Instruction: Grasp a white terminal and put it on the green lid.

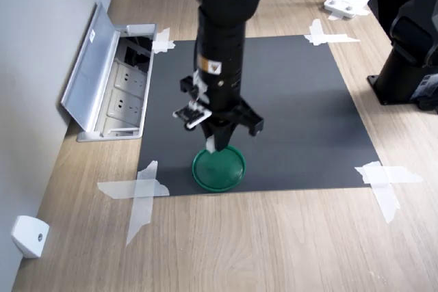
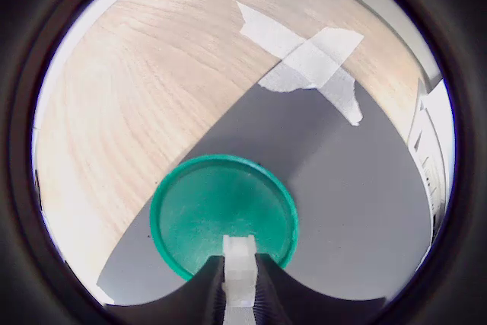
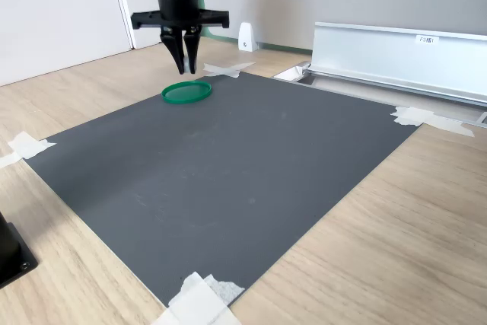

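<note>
The green lid (image 1: 219,168) (image 2: 221,215) (image 3: 186,91) lies flat near a corner of the black mat. My gripper (image 1: 217,146) (image 2: 242,279) (image 3: 188,68) hangs pointing down just above the lid, shut on the white terminal (image 2: 240,264), a small white block pinched between the two dark fingertips. In the first exterior view a sliver of the white terminal (image 1: 211,145) shows at the fingertips. The terminal sits over the lid's rim area, slightly above it; contact with the lid cannot be told.
The black mat (image 1: 287,107) (image 3: 228,165) is taped at its corners to the wooden table. An open metal socket box (image 1: 113,80) (image 3: 396,55) stands at the mat's edge. A white wedge piece (image 1: 27,236) (image 3: 246,36) and a black arm base (image 1: 410,66) stand nearby.
</note>
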### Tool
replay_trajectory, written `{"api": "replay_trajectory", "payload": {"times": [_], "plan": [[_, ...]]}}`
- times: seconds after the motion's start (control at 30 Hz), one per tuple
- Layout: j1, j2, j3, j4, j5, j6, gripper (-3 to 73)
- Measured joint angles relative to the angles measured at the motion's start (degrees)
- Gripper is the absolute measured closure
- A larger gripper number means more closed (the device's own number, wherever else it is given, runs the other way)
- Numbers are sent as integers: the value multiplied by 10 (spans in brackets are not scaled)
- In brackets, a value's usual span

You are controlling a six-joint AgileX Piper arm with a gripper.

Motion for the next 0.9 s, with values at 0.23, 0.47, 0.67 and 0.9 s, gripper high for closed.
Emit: {"api": "replay_trajectory", "payload": {"times": [0.23, 0.47, 0.67, 0.9], "plan": [[0, 28, -1, 14, 4, -9, 557], [0, 32, -1, 16, 2, -22, 335], [0, 32, -1, 15, 2, 8, 125], [-1, 2, -1, 17, 0, 9, 91]]}}
